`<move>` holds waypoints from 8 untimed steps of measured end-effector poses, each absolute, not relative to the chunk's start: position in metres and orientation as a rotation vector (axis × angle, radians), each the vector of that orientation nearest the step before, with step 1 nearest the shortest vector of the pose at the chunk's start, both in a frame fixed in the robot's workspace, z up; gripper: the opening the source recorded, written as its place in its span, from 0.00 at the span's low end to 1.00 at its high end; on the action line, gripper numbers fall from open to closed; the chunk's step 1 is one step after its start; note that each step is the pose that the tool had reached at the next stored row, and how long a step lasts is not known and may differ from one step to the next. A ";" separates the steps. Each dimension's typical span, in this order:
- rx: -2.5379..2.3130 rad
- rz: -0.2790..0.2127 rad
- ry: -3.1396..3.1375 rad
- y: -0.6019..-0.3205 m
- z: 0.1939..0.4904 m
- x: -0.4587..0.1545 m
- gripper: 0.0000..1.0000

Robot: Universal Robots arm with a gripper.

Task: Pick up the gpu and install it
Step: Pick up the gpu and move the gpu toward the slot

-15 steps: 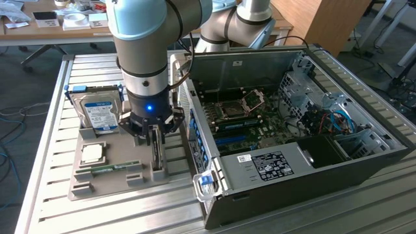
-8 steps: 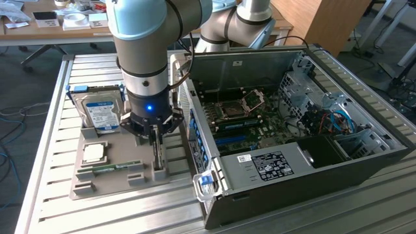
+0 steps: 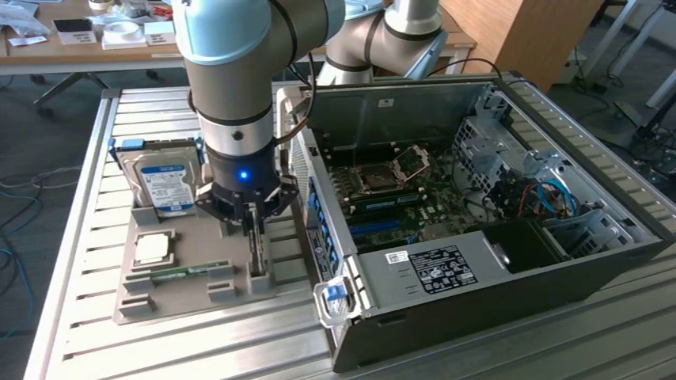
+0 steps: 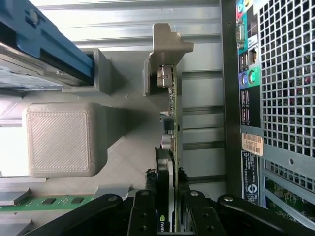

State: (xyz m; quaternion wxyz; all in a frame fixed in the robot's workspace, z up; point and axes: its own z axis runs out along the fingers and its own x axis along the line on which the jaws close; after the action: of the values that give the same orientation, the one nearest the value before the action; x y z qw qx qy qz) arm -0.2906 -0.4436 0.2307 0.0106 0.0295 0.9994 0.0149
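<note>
Pincer (image 4: 166, 181) tight around NVIDIA-marked gpu (image 4: 171, 118)

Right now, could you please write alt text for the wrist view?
The gripper is closed on the gpu, seen edge-on in its grey holder. Nearby are a hard drive, a RAM stick and the rear of the computer case.
</note>
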 end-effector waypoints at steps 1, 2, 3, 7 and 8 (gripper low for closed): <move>0.068 0.047 3.119 -0.444 0.231 -0.291 0.27; 0.048 0.047 3.120 -0.444 0.231 -0.291 0.27; 0.046 0.047 3.120 -0.444 0.231 -0.291 0.27; 0.046 0.047 3.120 -0.444 0.231 -0.291 0.27; 0.046 0.047 3.120 -0.444 0.232 -0.291 0.27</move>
State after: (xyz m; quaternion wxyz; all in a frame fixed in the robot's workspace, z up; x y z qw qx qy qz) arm -0.2905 -0.4436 0.2316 0.0105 0.0147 0.9997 0.0151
